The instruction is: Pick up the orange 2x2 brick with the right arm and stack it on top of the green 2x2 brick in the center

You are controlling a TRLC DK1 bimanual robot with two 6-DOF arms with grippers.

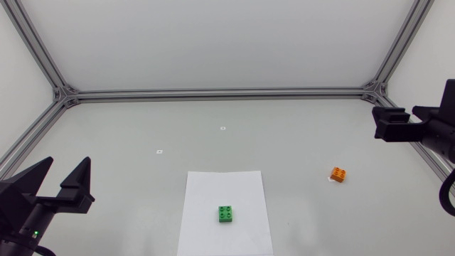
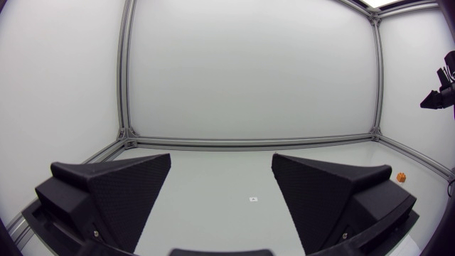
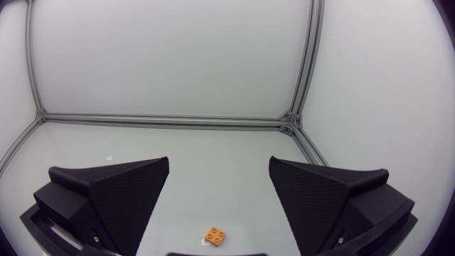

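The orange 2x2 brick (image 1: 339, 174) lies on the table right of the middle; it also shows small and far off to the side in the left wrist view (image 2: 402, 176). In the right wrist view the orange brick (image 3: 215, 235) sits on the table below and between my open right gripper's (image 3: 219, 188) fingers, well clear of them. The green 2x2 brick (image 1: 227, 214) rests on a white sheet of paper (image 1: 213, 188) near the front centre. My right gripper (image 1: 391, 119) hangs at the right edge, high above the table. My left gripper (image 1: 65, 174) stands open and empty at the left front (image 2: 221, 186).
An aluminium frame (image 1: 213, 93) runs along the table's back and sides. Two small white markers (image 1: 222, 129) (image 1: 160, 151) lie on the table behind the paper.
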